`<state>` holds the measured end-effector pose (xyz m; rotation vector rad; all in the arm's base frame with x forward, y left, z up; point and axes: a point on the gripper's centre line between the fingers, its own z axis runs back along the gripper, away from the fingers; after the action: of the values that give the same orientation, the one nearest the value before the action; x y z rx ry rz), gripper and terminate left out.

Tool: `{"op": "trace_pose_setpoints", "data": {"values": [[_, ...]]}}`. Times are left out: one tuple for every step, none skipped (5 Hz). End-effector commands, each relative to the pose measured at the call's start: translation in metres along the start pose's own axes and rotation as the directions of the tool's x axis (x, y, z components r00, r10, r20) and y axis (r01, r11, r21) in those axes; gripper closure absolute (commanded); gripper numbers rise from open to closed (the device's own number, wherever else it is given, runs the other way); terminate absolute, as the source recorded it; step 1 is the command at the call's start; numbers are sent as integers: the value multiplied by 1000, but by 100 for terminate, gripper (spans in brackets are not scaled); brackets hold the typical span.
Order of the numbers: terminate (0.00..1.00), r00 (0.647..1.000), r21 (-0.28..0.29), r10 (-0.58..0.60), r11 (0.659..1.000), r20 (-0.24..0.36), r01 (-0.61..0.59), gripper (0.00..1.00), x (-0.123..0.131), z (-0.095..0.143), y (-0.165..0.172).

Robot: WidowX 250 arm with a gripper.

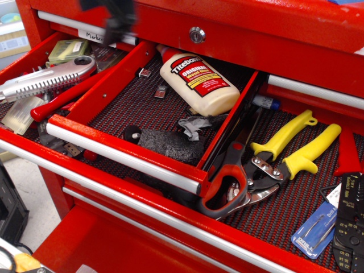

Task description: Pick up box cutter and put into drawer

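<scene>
Silver-grey box cutter (48, 78) along left drawer (34, 54) edge, blurred tool (114, 20) above, grip state unreadable.

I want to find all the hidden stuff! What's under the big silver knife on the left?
The box cutter lies alongside a red-handled tool, with a clear plastic piece beside its toothed edge. Whatever sits directly beneath its body is covered.

Red tool chest (142, 224) fills view; pale floor (28, 187) lower left.
</scene>
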<state>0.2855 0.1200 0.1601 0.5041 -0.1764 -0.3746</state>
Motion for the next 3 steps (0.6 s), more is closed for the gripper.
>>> {"op": "trace_pose_setpoints", "data": {"values": [[0, 996, -38, -64, 997, 66, 67, 0, -31, -46, 33], [0, 990, -90, -123, 988, 73, 129, 0, -38, -61, 33], [0, 984, -149, -168, 973, 67, 176, 0, -44, -71, 30]]}}
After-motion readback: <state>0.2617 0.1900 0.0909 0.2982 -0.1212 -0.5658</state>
